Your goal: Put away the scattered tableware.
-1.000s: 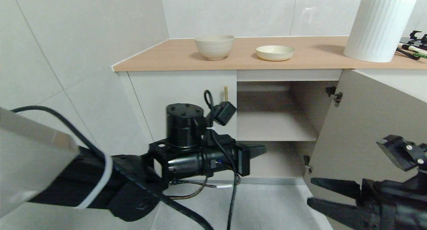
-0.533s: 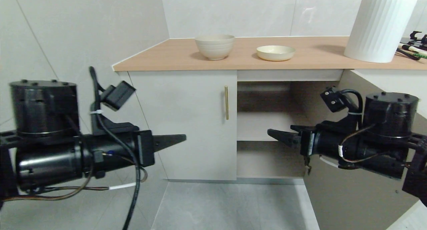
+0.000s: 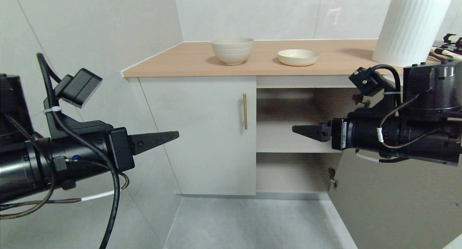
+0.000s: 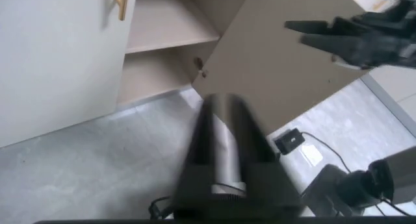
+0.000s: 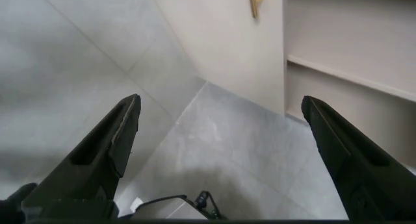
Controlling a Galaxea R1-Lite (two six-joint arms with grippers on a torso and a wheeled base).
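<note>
Right gripper (image 3: 299, 130) has risen, tapered black fingers (image 5: 107, 149) spread wide, below the shallow plate (image 3: 232, 51).

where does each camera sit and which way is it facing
Head: on the robot's head, facing the cabinet; left end effector and right end effector show.
Left wrist: on left arm, facing floor and shelf; its end effector shows.
Right wrist: on right arm, facing floor; its fingers show.
Shared: all three see the handle.

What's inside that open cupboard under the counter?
One shelf and the cupboard floor below it, both bare where visible. The right gripper covers part of the shelf's right side, and the closed door hides whatever is in the left half.
</note>
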